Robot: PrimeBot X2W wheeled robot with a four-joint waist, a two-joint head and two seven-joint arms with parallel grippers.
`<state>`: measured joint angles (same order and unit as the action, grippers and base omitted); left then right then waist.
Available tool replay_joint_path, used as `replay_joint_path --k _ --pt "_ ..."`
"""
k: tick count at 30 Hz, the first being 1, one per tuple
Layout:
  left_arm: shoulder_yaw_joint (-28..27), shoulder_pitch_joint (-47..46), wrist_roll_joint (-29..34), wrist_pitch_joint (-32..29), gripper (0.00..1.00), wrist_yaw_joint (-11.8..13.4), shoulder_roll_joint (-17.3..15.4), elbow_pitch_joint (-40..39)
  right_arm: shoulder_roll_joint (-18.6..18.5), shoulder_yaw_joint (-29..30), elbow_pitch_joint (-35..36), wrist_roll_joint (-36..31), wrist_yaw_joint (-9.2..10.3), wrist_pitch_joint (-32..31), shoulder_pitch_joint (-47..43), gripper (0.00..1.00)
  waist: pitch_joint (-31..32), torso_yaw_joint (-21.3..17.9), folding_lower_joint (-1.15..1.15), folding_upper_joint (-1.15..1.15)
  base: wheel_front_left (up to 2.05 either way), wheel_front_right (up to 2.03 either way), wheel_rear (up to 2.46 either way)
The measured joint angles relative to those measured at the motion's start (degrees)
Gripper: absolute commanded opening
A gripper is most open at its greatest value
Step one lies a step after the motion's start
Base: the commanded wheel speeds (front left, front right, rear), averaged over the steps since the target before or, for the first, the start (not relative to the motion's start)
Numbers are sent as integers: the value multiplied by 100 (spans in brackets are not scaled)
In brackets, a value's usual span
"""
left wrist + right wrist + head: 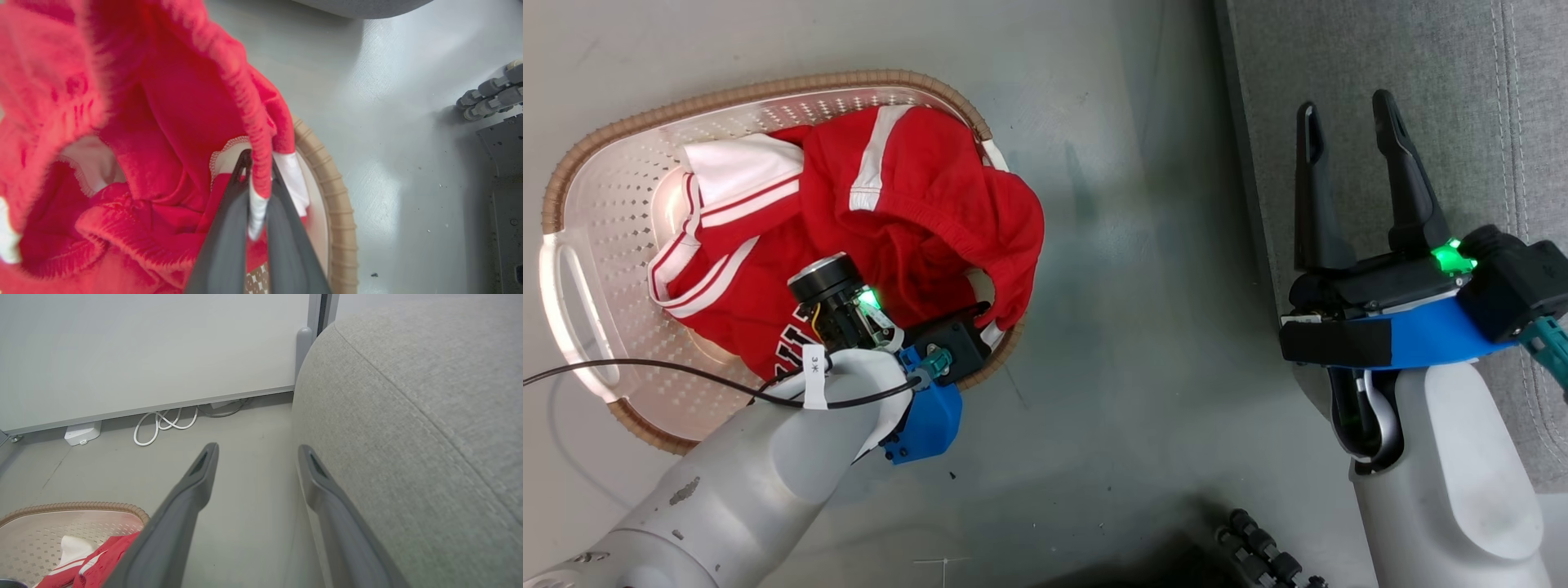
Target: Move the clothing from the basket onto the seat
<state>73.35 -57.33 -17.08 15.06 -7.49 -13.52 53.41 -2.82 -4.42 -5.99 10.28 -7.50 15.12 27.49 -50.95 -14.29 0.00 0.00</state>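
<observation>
Left pincer [258, 173]: clenched on the clothing [907, 204], dark fingers [229, 228] nipping a red elastic hem with white trim. Sunk low in the basket [768, 85], wrist above the heap. Clothing heaped inside the basket on the grey floor [1143, 286]: red folds with white stripes, bunched toward the seat side, one fold spilling over the brown rim, black-and-white lettering partly hidden under the wrist. Right pincer [1346, 106]: released, prongs spread wide, holding nothing, poised over the near edge of the seat [1347, 41]. Seat near the basket, with a strip of bare floor between.
</observation>
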Motion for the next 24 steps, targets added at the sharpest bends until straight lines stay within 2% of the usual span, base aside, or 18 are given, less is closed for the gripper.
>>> replay_joint_path --k 8,16,24 --pt "2 33 -21 0 0 0 30 -138 0 37 -68 -5 0 0 40 100 152 42 0 0 0 0 0" --pt "-8 133 -383 0 0 0 11 -662 0 80 -166 -122 -1 0 -40 100 585 187 -1 0 0 0 0" --pt "-416 498 -528 0 0 0 -19 -1239 1 93 -337 -226 -1 0 -201 100 1174 410 -1 0 0 0 0"
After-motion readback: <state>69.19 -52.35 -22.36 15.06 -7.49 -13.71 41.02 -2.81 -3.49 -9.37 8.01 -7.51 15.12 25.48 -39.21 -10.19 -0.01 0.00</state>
